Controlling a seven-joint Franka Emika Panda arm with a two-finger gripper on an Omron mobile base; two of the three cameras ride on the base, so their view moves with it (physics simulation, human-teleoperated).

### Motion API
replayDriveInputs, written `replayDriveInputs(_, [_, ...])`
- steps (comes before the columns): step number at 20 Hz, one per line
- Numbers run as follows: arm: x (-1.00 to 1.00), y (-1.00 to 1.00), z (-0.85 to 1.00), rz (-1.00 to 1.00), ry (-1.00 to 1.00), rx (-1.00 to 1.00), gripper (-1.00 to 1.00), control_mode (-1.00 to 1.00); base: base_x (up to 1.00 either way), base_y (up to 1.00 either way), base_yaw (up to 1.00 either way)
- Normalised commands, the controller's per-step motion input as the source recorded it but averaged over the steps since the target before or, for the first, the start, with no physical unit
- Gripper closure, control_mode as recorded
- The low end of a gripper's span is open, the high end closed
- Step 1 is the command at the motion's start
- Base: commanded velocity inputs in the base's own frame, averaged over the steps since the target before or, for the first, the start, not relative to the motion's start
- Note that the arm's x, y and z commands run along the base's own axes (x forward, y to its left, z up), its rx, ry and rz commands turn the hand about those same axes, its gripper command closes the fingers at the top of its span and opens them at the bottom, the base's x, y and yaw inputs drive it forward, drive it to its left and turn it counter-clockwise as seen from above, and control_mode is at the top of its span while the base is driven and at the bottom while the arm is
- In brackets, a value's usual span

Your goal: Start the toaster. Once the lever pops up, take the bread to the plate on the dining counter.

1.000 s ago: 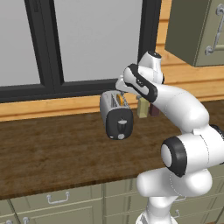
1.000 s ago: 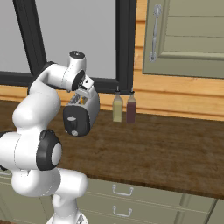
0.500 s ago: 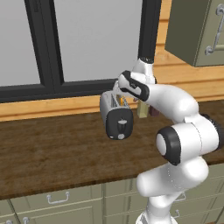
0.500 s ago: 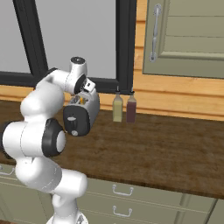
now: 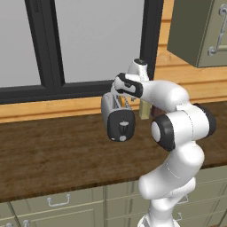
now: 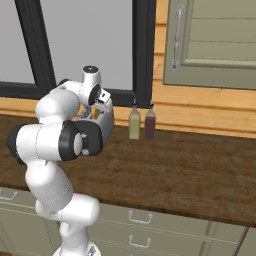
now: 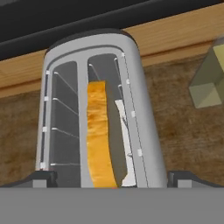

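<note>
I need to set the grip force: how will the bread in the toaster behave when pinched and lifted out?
The bread stands on edge in one slot of the toaster, showing a thin orange-brown crust, so it is probably stiff and light. Thin toast may crumble under a hard pinch. The slot is narrow, so it could scrape the slot's sides if pulled at a slant. The gripper is open above it.

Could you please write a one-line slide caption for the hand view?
Open claw poised directly above the toaster, its tips flanking the bread standing in one slot.
</note>
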Motion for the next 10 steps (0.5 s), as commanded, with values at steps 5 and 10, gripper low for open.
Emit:
replayDriveInputs(5, [0.36,0.05,-0.18,0.00,0.00,-0.04,-1.00,-1.00,0.00,0.00,0.00])
replayDriveInputs(10, [0.11,0.00,-0.11,0.00,0.00,0.00,-1.00,-1.00,0.00,0.00,0.00])
